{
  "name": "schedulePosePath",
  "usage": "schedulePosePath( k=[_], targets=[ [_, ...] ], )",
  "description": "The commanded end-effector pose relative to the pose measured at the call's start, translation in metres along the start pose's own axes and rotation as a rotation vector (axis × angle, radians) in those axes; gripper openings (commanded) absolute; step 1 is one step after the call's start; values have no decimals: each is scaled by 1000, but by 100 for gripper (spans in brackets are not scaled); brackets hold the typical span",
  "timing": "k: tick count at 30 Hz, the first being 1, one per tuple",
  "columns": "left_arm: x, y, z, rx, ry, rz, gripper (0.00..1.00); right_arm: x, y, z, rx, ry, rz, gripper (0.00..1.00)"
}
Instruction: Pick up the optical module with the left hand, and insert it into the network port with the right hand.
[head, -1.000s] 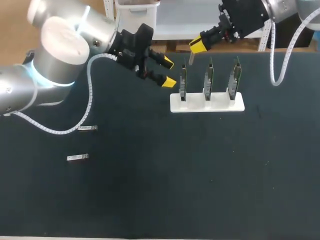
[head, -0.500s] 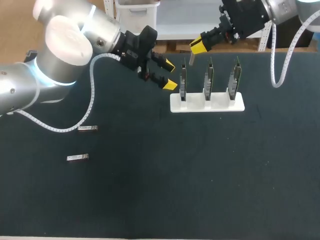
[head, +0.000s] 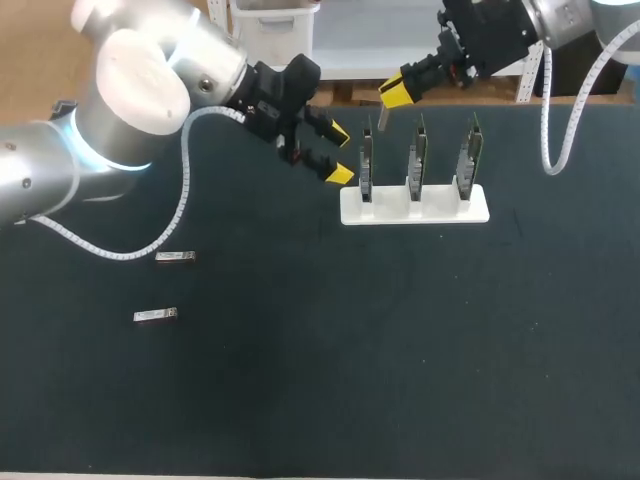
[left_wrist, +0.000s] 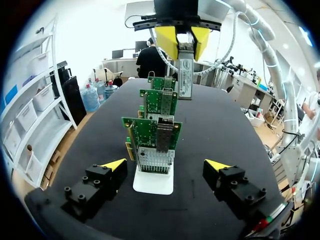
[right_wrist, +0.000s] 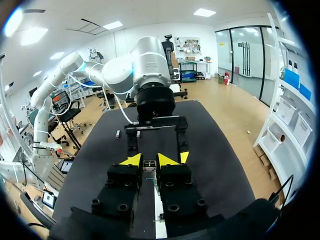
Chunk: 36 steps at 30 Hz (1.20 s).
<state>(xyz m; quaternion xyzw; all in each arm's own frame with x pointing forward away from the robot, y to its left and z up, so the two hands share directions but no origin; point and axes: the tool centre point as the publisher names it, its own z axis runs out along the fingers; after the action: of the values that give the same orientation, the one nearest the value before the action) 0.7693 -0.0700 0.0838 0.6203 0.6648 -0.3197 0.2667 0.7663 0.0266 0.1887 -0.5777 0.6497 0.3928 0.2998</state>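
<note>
My right gripper (head: 393, 93) is shut on a silver optical module (head: 383, 116), which hangs just above the leftmost of three green network cards (head: 367, 165) on a white stand (head: 415, 207). In the right wrist view the module (right_wrist: 148, 166) sits between the yellow tips of that gripper (right_wrist: 149, 160). My left gripper (head: 339, 152) is open and holds nothing, just left of the stand. Seen from the left wrist, this gripper (left_wrist: 165, 165) faces the row of cards (left_wrist: 152, 134) end-on, with the held module (left_wrist: 185, 75) above them.
Two spare optical modules (head: 175, 257) (head: 155, 315) lie on the black table at the left. My left arm (right_wrist: 150, 75) fills the space ahead of the right gripper. The cards stand upright in the stand (left_wrist: 153, 181).
My left gripper has shifted slightly toward the stand, still open. The right gripper and its module have not moved.
</note>
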Motion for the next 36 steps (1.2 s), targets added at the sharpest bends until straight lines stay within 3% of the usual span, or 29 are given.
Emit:
schedulePosePath(
  k=[1,36],
  targets=[
    [0,-2,0,7,13,5,100,0,4,0,8,1,-2,0],
    [1,-7,2,26,34,41,100,-1,9,0,18,20,-4,0]
  ],
)
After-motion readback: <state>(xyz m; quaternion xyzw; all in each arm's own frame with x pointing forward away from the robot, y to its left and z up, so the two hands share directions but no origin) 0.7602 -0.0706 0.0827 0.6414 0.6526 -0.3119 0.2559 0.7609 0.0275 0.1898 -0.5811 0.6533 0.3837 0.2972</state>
